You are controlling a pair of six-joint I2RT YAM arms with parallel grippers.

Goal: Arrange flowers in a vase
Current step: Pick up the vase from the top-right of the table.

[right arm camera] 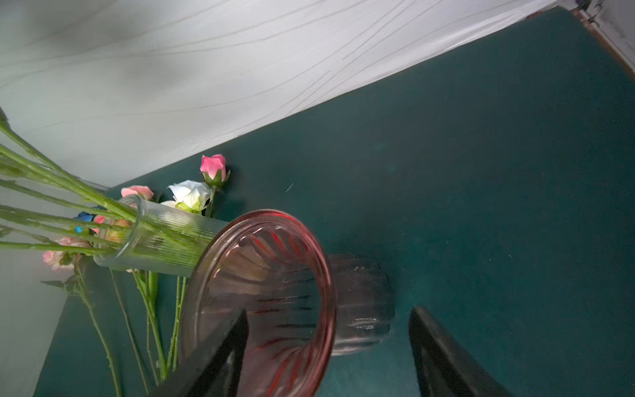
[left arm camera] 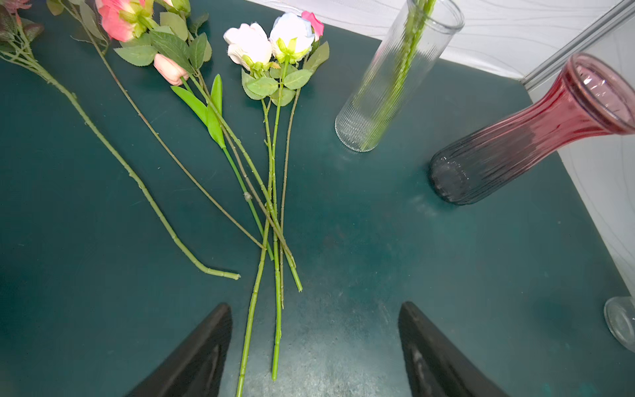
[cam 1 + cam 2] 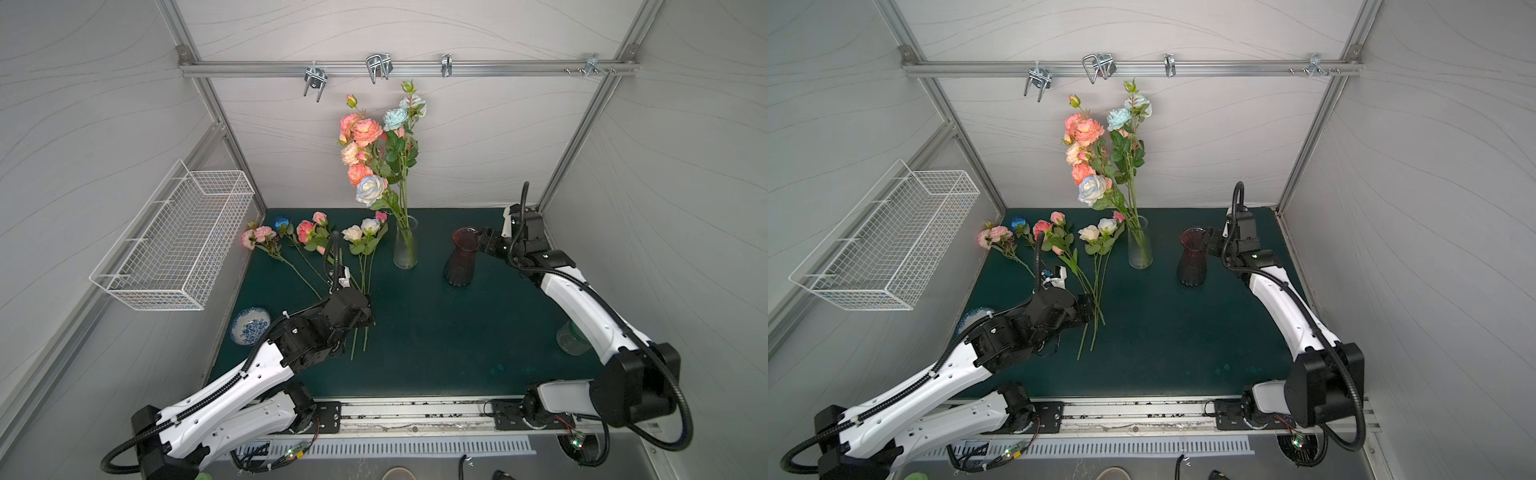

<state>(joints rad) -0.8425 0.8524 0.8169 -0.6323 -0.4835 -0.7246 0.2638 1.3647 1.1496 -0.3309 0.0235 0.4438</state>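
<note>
A clear ribbed vase (image 3: 405,249) (image 3: 1140,249) stands at the back of the green mat and holds several tall flowers (image 3: 368,133). More flowers lie flat to its left: white roses (image 3: 361,230) (image 2: 268,41), pink blooms (image 3: 307,230) and a deep blue rose (image 3: 282,221). My left gripper (image 2: 314,304) hovers open over their crossing stems (image 2: 276,326); two stem ends lie between its fingers. A dark red vase (image 3: 459,262) (image 1: 275,275) stands to the right of the clear one. My right gripper (image 1: 330,309) is open astride its rim, one finger inside and the other well outside.
A white wire basket (image 3: 174,245) hangs on the left wall. A blue-patterned bowl (image 3: 249,326) sits beside the left arm. A small clear glass jar (image 3: 573,340) stands at the right edge, partly behind the right arm. Metal hooks (image 3: 378,66) hang from the back rail.
</note>
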